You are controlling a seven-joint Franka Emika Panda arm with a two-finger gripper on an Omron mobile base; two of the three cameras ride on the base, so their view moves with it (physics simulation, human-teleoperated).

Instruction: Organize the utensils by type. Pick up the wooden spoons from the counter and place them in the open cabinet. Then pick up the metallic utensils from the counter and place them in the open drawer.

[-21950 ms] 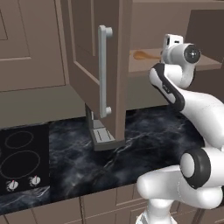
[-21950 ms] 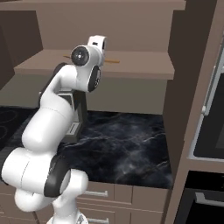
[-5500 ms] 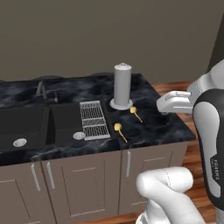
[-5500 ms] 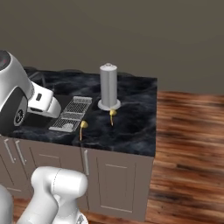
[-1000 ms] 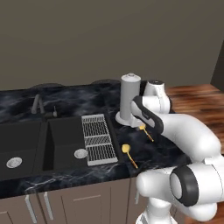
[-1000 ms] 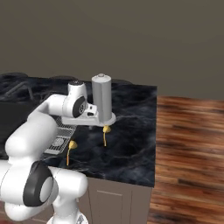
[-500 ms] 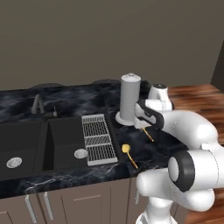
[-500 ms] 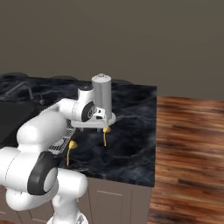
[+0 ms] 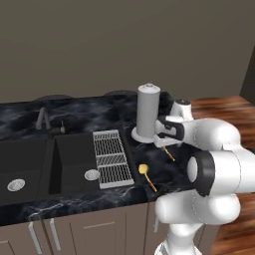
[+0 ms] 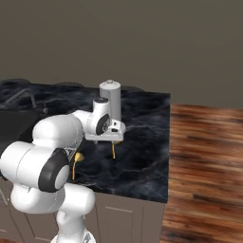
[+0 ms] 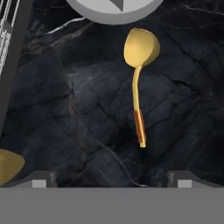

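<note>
A glossy black counter (image 9: 89, 199) streaked with grey-white marble veining carries two golden utensils: one (image 11: 139, 74) with a bright yellow round head and a reddish-brown band near its handle end, the other (image 9: 146, 174) equally yellow-headed near the front edge. A pale grey cylinder (image 9: 148, 110) stands on a light grey round base toward the back edge. A silver-grey wire rack (image 9: 112, 157) lies beside the black sink (image 9: 35, 164). Taupe grey-brown cabinet fronts (image 9: 94, 231) sit below, reddish-brown plank flooring (image 10: 204, 161) beyond the counter's end, and a dull olive-grey wall (image 9: 124, 45) behind.

Two metallic utensils (image 11: 139, 83) (image 9: 147, 176), one grey canister (image 9: 148, 111).
</note>
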